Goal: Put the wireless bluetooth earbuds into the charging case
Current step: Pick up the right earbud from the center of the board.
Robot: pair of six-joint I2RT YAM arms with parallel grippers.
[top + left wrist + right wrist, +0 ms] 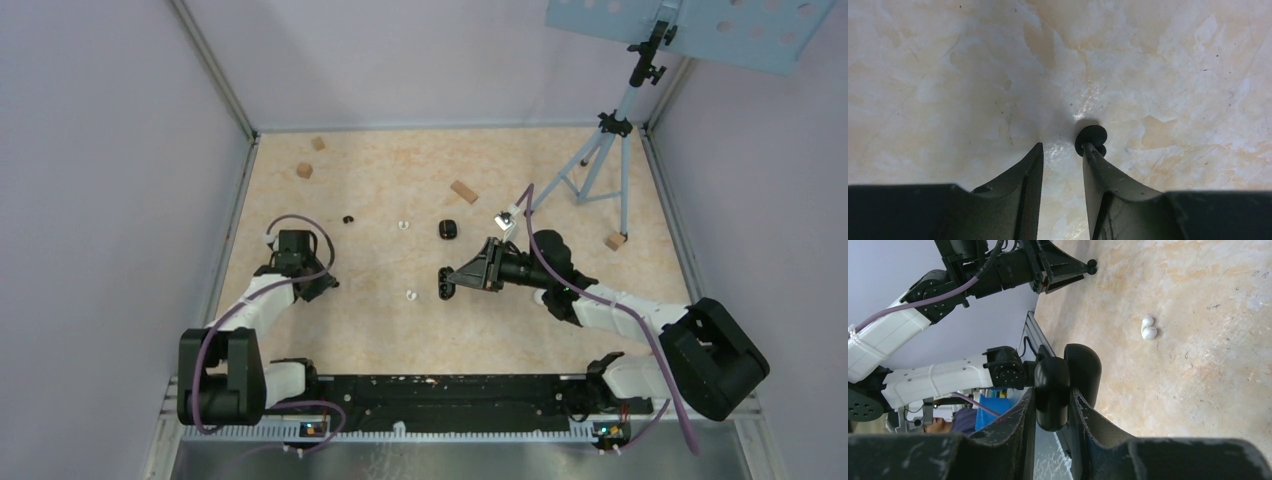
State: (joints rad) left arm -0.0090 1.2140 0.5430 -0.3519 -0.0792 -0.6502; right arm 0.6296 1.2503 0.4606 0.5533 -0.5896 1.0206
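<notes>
Presently, the right end effector (pixel 1053 392) clenches a glossy black oval charging case (pixel 1083 372). The left end effector (pixel 1063 146) stands released, with a rounded black earbud (pixel 1091 136) touching one fingertip (pixel 1094 161) over the marbled tabletop (pixel 948 75).

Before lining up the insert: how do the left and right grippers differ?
The right gripper is shut on the black case; the left gripper is open, empty. The right points across the table; the left points down, a black earbud at one fingertip. Both are black.
</notes>
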